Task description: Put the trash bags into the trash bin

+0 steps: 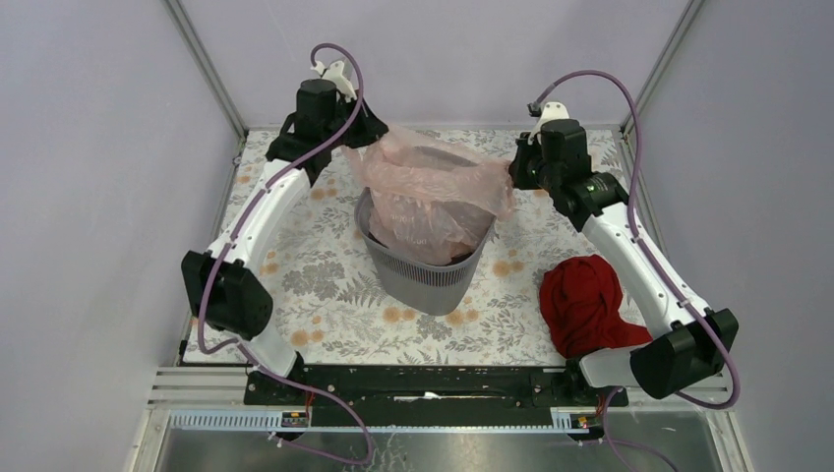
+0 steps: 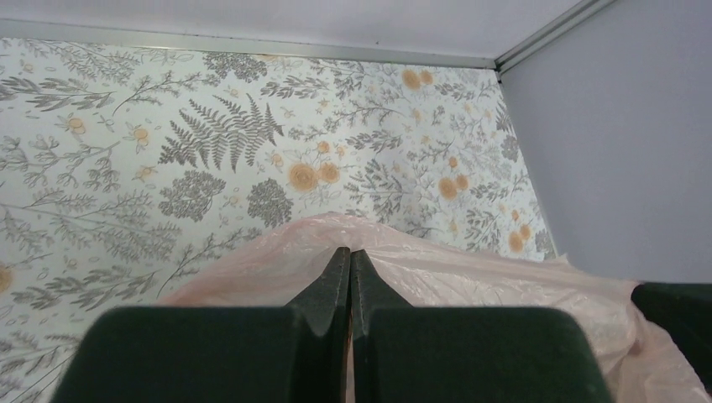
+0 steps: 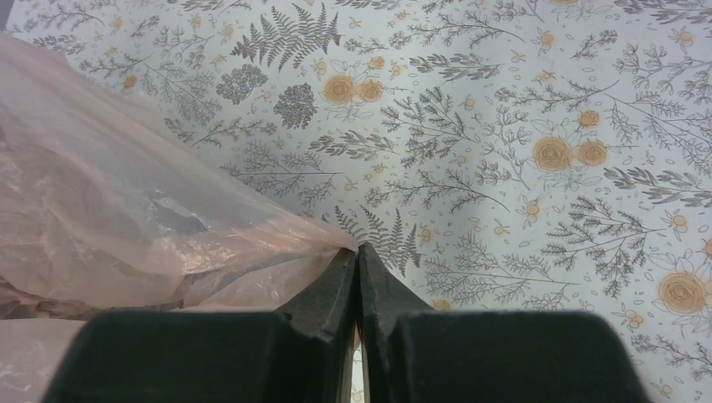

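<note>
The bag (image 1: 433, 192) is thin, filmy pink plastic, strung between my two grippers over the bin (image 1: 425, 280). Its lower part sags inside the mesh, while the upper part bunches above the rim and spills past the far side. I judge it almost weightless, completely limp and slick, so it will balloon, cling and slide rather than drop in by itself. I'd also expect it to tear if I drag the two ends apart hard. The best hold is a pinch on a gathered edge at either side, where folded layers give the pads more to bite on. The left gripper (image 2: 350, 256) has its jaws pressed together with film caught at the tips, at the bag's far-left corner. The right gripper (image 3: 358, 252) is likewise clamped on a drawn-out corner at the bag's right side, the film pulled to a taut point at the jaws. The bin stands upright in the middle of the desk (image 1: 325, 275), between the arms. A red cloth (image 1: 585, 300) lies beside the right arm, well apart from the bin, and it is not mine to touch
</note>
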Robot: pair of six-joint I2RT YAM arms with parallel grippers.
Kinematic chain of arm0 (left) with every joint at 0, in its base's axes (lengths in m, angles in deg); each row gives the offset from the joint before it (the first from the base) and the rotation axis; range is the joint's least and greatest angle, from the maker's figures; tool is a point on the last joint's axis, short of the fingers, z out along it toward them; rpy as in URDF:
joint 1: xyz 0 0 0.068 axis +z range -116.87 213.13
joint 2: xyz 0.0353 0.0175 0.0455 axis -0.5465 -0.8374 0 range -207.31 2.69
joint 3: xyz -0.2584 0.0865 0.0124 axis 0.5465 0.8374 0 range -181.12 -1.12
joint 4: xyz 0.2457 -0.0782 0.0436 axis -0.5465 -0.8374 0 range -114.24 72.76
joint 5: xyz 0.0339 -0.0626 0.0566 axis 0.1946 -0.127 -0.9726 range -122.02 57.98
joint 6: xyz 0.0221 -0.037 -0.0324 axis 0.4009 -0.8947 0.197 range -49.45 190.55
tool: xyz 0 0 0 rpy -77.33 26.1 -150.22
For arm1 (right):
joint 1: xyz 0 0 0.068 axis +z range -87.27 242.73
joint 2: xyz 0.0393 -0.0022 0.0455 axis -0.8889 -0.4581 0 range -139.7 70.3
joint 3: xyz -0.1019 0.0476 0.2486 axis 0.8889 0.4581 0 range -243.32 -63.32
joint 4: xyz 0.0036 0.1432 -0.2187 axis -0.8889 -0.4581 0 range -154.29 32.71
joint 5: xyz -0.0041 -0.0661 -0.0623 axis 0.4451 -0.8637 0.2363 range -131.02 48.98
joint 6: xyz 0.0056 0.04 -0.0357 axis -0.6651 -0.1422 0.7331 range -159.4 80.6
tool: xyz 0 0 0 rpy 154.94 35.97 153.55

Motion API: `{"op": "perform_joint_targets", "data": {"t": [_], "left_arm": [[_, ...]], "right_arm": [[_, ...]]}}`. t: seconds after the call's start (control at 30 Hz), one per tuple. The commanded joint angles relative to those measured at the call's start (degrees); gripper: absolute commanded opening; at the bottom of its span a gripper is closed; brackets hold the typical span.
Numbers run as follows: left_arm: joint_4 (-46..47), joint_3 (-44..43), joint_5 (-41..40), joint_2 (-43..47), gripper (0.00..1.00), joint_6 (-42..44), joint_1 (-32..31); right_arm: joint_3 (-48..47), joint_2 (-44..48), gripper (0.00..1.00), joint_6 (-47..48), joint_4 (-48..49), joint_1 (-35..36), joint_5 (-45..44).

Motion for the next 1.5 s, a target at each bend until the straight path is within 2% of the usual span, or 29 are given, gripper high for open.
{"op": "perform_joint_targets", "data": {"t": [0.0,0.13,0.23,0.47,0.6,0.77,0.83,0.97,1.07,1.17,1.3,1.4,1.47], "left_arm": [[4.01,-4.51,1.36,-5.06,0.00,-4.16,1.07],[2.32,-7.14,3.74,-10.10,0.00,-5.69,1.28],[2.74,-4.33,4.12,-10.02,0.00,-6.72,1.49],[5.53,9.85,5.25,0.79,0.00,-7.44,2.53],[2.51,14.33,5.95,7.32,0.06,-6.31,3.53],[-2.81,16.72,3.69,14.54,0.25,-2.74,3.87],[-4.70,17.36,2.04,17.31,0.35,-1.11,3.91],[-9.79,17.05,-3.26,21.81,0.57,2.06,4.05],[-11.68,17.75,-7.02,25.21,0.79,3.03,4.45],[-9.07,21.07,-2.64,28.47,0.89,1.99,6.28],[5.36,30.94,9.35,31.87,0.92,-2.02,9.32],[15.02,34.81,17.61,31.56,0.92,-7.22,10.92],[20.24,36.65,20.31,32.04,0.93,-9.03,10.95]], "right_arm": [[0.16,-1.70,0.09,-0.79,3.34,-1.82,2.19],[1.17,-3.53,0.09,-1.60,4.37,-3.34,5.71],[3.20,-3.48,0.09,-2.58,5.36,-4.23,8.72],[10.07,1.28,0.10,-4.39,6.05,-4.25,17.31],[12.04,5.24,0.16,-5.34,4.90,-4.25,20.19],[9.06,9.11,0.33,-3.65,-1.91,-4.25,16.11],[7.52,10.79,0.45,-2.63,-5.30,-4.32,11.76],[4.93,14.20,0.65,-1.39,-10.85,-4.25,5.41],[4.39,17.42,0.76,-0.91,-11.66,-4.25,6.91],[5.76,20.02,0.78,-0.13,-7.90,-4.25,16.94],[8.86,20.26,0.76,-0.84,-0.42,-4.25,29.01],[8.94,19.10,0.74,-0.03,1.11,-4.23,32.97],[9.44,19.07,0.76,1.07,2.07,-4.18,32.74]]}}
